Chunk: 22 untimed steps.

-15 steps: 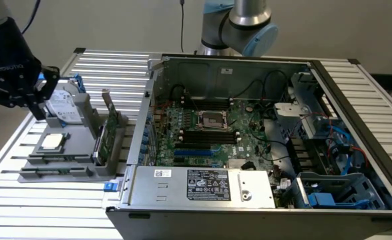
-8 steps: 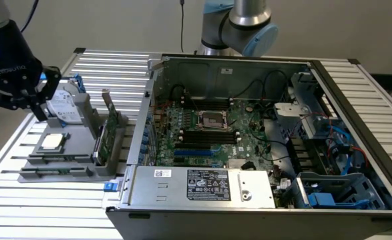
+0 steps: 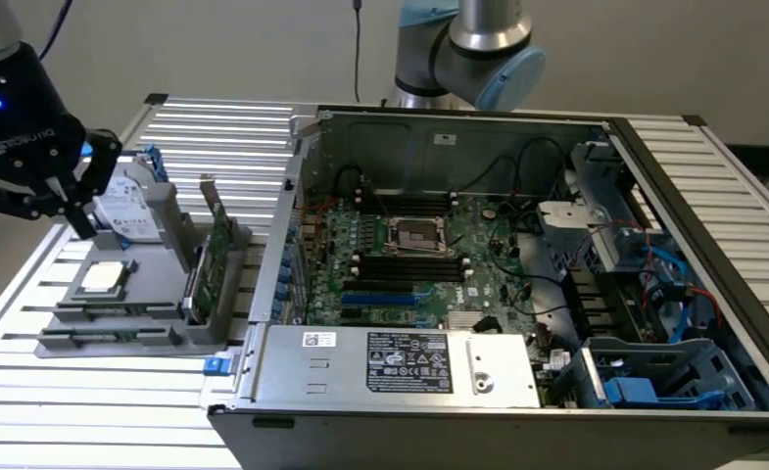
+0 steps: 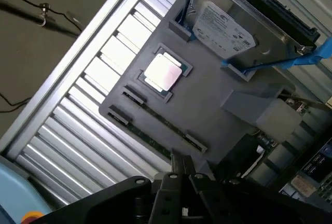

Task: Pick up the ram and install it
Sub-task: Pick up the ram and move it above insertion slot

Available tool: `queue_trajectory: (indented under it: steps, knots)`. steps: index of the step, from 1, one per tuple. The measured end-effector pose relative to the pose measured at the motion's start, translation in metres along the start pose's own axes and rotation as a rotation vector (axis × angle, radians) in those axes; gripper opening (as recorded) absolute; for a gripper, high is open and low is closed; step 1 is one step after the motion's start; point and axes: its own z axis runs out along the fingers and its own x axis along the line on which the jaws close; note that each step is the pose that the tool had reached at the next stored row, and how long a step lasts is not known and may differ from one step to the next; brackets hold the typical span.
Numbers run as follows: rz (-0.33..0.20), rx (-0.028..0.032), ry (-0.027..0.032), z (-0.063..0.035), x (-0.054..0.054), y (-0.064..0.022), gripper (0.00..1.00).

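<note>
At the exterior view's left, the gripper (image 3: 77, 211) hangs above the grey fixture (image 3: 162, 323), its jaws closed tip to tip, gripping nothing and touching nothing. Under it the hard drive (image 3: 129, 211) stands on edge, with the processor (image 3: 106, 277) lying flat in front. The ram (image 4: 161, 124) lies in its slot along the fixture's near edge, well below the fingertips (image 4: 179, 163). Further right stand an upright green card (image 3: 220, 240) and the open computer case (image 3: 437, 147).
</note>
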Motion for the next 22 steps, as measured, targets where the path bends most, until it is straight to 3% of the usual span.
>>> queue_trajectory:
  steps: [22]
  knots:
    - [-0.400, 0.0026, -0.0167, 0.0000, 0.0003, 0.0003, 0.11]
